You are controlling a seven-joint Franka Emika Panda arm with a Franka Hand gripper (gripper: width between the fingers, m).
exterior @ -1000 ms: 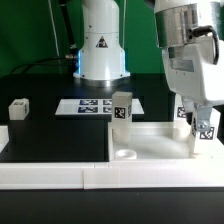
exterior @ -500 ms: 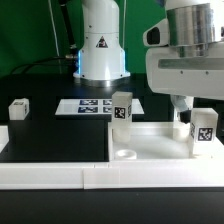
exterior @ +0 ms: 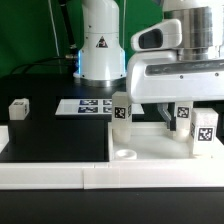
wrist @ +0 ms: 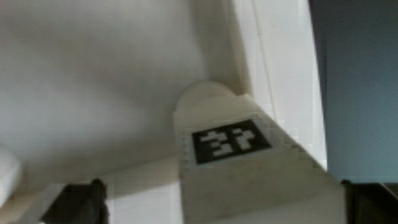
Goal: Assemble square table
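Note:
The white square slab (exterior: 150,146) lies at the exterior view's lower right, with an empty round socket (exterior: 125,155) near its front left corner. Three tagged white legs stand upright on it: one at the left (exterior: 121,113), one at the back right (exterior: 184,115) and one at the front right (exterior: 205,133). A fourth leg (exterior: 18,108) lies on the black table at the left. My gripper (exterior: 177,108) hangs over the front right leg. In the wrist view the gripper (wrist: 222,205) is open, with a tagged leg (wrist: 228,140) between its dark fingers (wrist: 80,200), a gap showing on one side.
The marker board (exterior: 95,105) lies flat behind the slab. The long low white border rail (exterior: 55,176) runs along the front. The arm's white base (exterior: 100,50) stands at the back. The slab's raised edge (wrist: 270,60) runs beside the leg in the wrist view.
My hand has turned broadside over the front right leg. That leg stays upright where it was. No part has shifted.

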